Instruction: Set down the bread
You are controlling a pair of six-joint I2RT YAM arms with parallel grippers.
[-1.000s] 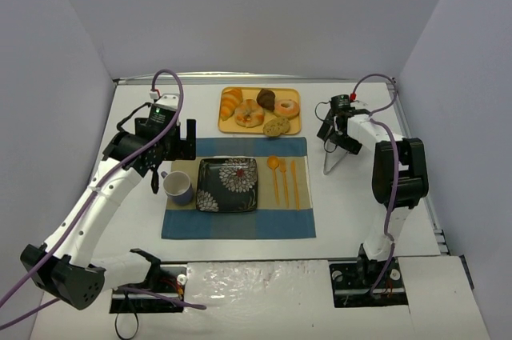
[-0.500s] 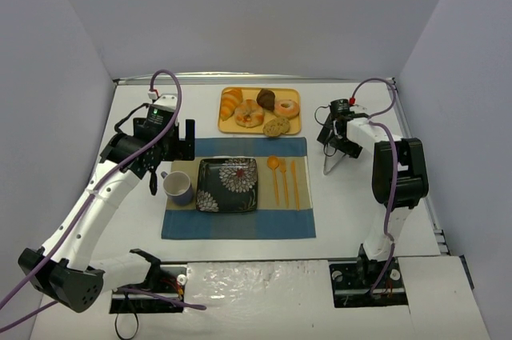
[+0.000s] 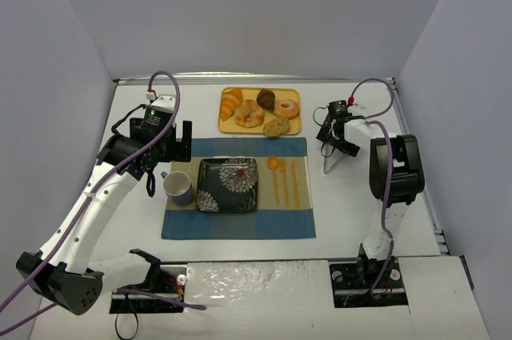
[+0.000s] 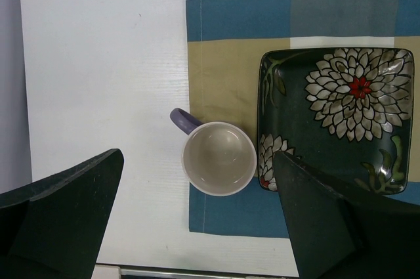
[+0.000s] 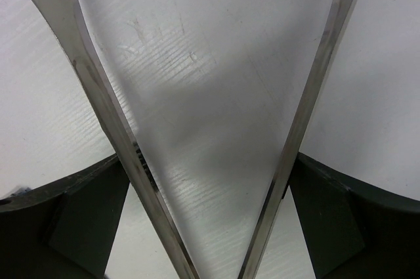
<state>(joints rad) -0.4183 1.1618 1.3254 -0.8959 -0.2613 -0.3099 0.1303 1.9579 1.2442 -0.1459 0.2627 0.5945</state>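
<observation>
Several breads lie on an orange tray (image 3: 226,126) at the back: a croissant (image 3: 230,103), a bagel (image 3: 249,117), a dark muffin (image 3: 266,99), a glazed doughnut (image 3: 286,108) and a cookie (image 3: 276,126). A dark flowered square plate (image 3: 228,185) sits empty on the placemat and shows in the left wrist view (image 4: 341,115). My right gripper (image 3: 338,142) is right of the tray, its fingers (image 5: 85,213) pressed on metal tongs (image 5: 98,108) whose arms spread wide over bare table. My left gripper (image 3: 168,166) is open and empty above the mug (image 4: 218,159).
A blue and tan placemat (image 3: 240,224) carries the plate, a purple mug (image 3: 178,186) on its left edge and orange cutlery (image 3: 284,180) on its right. White walls enclose the table on three sides.
</observation>
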